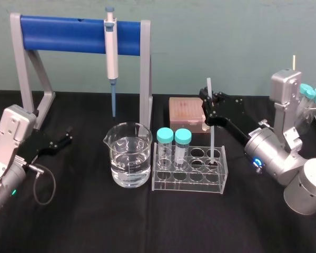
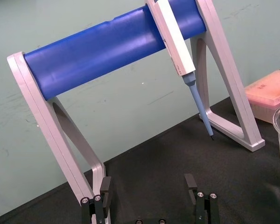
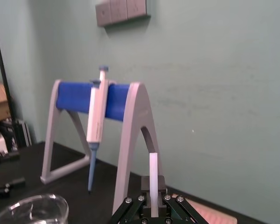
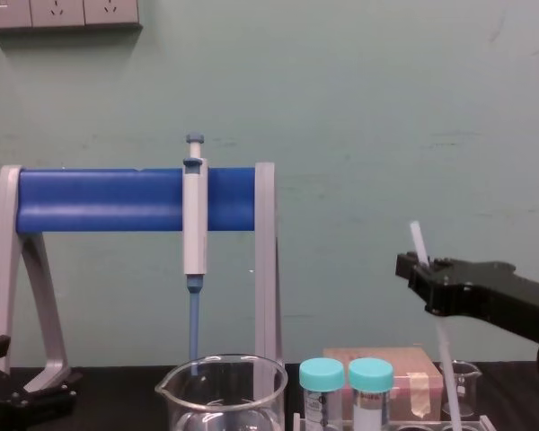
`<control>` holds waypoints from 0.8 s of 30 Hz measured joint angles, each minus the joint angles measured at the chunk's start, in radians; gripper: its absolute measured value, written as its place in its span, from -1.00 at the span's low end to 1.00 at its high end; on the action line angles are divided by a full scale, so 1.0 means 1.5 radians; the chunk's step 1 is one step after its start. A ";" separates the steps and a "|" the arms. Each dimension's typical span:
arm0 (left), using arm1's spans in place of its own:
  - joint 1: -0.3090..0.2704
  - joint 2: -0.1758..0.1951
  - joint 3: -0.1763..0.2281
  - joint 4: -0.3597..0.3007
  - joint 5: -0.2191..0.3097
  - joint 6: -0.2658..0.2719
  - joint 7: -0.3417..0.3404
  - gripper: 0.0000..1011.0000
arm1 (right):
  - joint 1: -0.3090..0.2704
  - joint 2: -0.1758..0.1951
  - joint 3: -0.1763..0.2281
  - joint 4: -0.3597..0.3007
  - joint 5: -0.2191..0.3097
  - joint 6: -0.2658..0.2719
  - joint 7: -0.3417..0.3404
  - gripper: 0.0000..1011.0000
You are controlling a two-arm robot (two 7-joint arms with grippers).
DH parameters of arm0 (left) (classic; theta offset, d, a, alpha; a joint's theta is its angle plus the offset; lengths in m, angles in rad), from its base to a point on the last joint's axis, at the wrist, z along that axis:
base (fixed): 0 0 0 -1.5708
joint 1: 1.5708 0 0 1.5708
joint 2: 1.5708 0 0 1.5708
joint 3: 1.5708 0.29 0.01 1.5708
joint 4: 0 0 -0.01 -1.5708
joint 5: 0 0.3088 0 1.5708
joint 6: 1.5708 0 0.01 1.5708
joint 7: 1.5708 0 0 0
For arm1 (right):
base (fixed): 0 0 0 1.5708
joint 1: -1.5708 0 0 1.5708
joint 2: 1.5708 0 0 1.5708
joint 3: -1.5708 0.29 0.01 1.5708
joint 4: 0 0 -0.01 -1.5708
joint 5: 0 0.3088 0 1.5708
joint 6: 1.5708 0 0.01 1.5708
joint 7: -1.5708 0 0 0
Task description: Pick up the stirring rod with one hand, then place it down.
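As seen from the head, rod [image 1: 212,139] is clamped by right claw [image 1: 208,103], near upright, lower end apparently in rack [image 1: 163,182]. Left wrist: left claw [image 2: 148,189] is spread wide, empty, parked by stand [image 2: 60,140]. Right wrist, chest: rod is pinched high, likely so tubes [image 4: 370,382] are cleared.

A glass beaker [image 1: 129,155] of clear liquid stands on the black worktop [image 1: 95,221]. Behind it rises a grey-legged stand [image 1: 68,27] with a blue bar. A white pipette [image 1: 111,50] hangs from the bar, its blue tip pointing down just behind the beaker. Just right of the beaker sits a clear rack [image 1: 189,176], with two teal-capped tubes [image 1: 165,145] at the beaker's end. Farther back and right of the beaker lies a pink box [image 1: 185,110].
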 joint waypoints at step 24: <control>0.000 0.000 0.000 0.000 0.000 0.000 0.000 0.98 | -0.035 0.012 0.049 -0.122 0.023 -0.081 0.010 -0.87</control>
